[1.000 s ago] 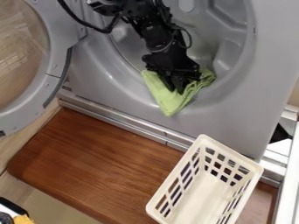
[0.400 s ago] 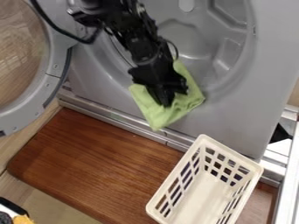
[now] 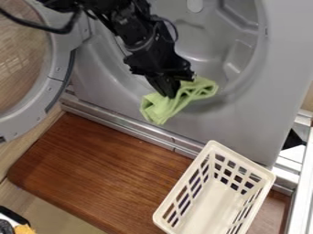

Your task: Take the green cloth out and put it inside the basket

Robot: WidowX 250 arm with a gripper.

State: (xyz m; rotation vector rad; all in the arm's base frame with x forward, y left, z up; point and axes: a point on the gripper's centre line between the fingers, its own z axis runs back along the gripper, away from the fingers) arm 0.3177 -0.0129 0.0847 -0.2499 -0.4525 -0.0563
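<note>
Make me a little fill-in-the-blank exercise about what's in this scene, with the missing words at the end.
The black tool grips a cloth whose colour is ____.
The round door of the grey machine stands ____, not closed.
The basket sits on a brown surface that looks like ____.
The number of cloths inside the basket is ____.
Missing words, in order: green; open; wood; zero.

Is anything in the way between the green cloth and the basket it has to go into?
Nothing visible stands between the green cloth in the gripper and the cream plastic basket. The open round door is off to the view's left. The basket's raised rim is probably the only edge to clear.
</note>
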